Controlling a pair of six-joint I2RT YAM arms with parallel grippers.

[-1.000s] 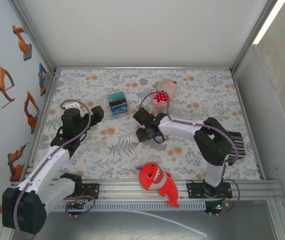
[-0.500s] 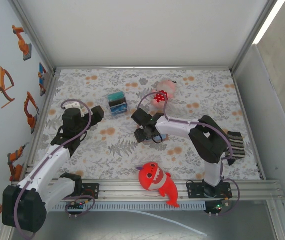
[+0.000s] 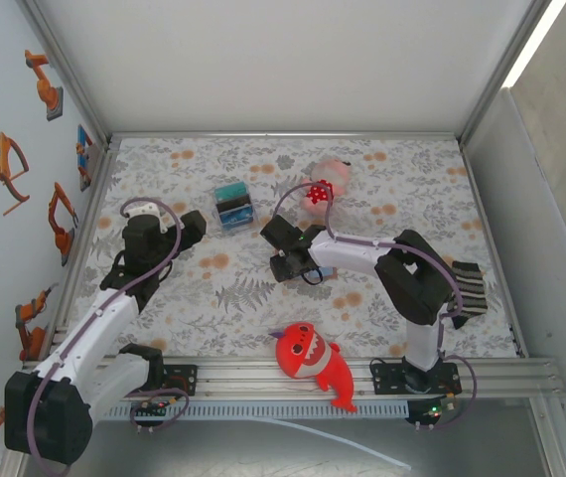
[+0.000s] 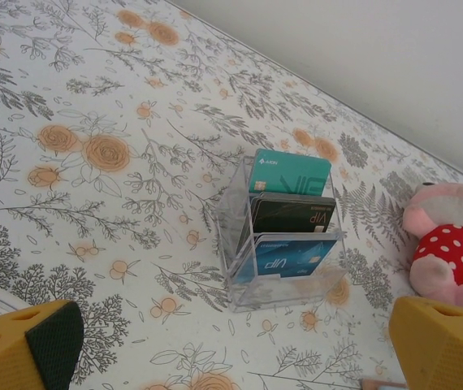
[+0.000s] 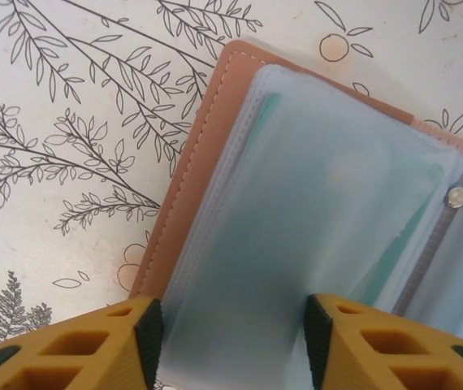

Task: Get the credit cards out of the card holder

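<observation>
The card holder (image 5: 203,166) lies open on the floral mat, a tan-brown cover with pale plastic sleeves (image 5: 329,187) and a snap on its spine. Teal edges of a credit card (image 5: 266,107) show through the sleeves. My right gripper (image 5: 233,325) points down at it, jaws partly apart, one pad at each side of the topmost sleeve page; no firm pinch is visible. In the top view this gripper (image 3: 285,260) sits mid-table and hides the holder. My left gripper (image 4: 235,345) is open and holds nothing; from above it (image 3: 189,227) sits left of centre.
A clear acrylic stand (image 4: 284,236) holds teal, black and blue cards upright; from above it (image 3: 231,205) is just beyond the left gripper. A pink plush with a red dotted dress (image 3: 321,185) lies behind the right gripper. A red shark plush (image 3: 313,363) lies near the front rail, and a striped sock (image 3: 470,286) at the right.
The right gripper has shifted slightly left over the card holder and its jaws have narrowed. The right elbow moved slightly inward. The left arm has stayed put.
</observation>
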